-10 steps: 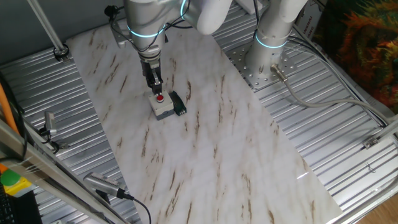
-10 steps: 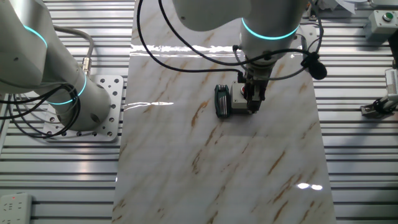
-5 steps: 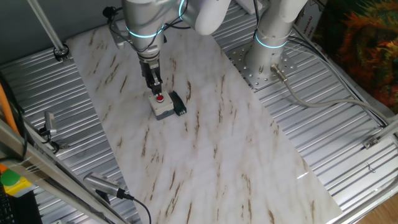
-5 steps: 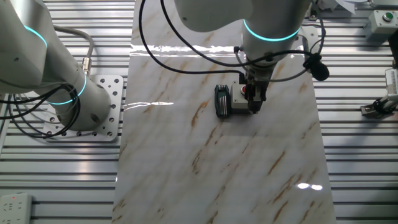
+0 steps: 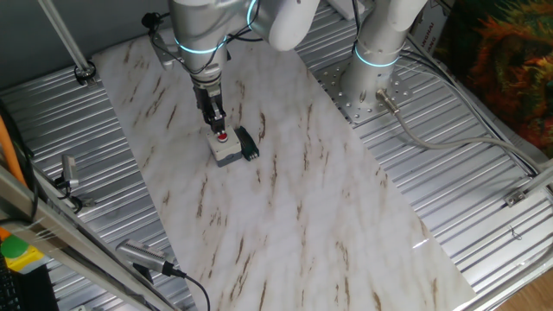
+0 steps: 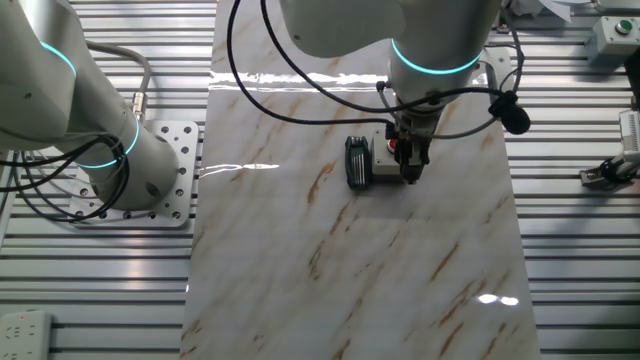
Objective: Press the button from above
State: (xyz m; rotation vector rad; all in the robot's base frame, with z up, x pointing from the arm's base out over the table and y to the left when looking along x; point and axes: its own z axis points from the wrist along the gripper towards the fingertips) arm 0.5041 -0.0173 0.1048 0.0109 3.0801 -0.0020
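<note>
You have one button [image 5: 224, 143] (grey box, dark green hex key set beside it) on the marble sheet [image 5: 285, 207]. The arm hangs vertical, its gripper [image 5: 217, 125] just over the red cap, perhaps touching; whether the fingers are parted, you cannot tell

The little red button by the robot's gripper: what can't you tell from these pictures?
- Contact: neither view settles whether the gripper touches the small round red push-button.
- Gripper fingers: too small and dark to show any gap.
- Red cap in the other fixed view: mostly hidden behind the gripper.

Two high opposite views, sharing marble board [image 5: 285, 199]
</note>
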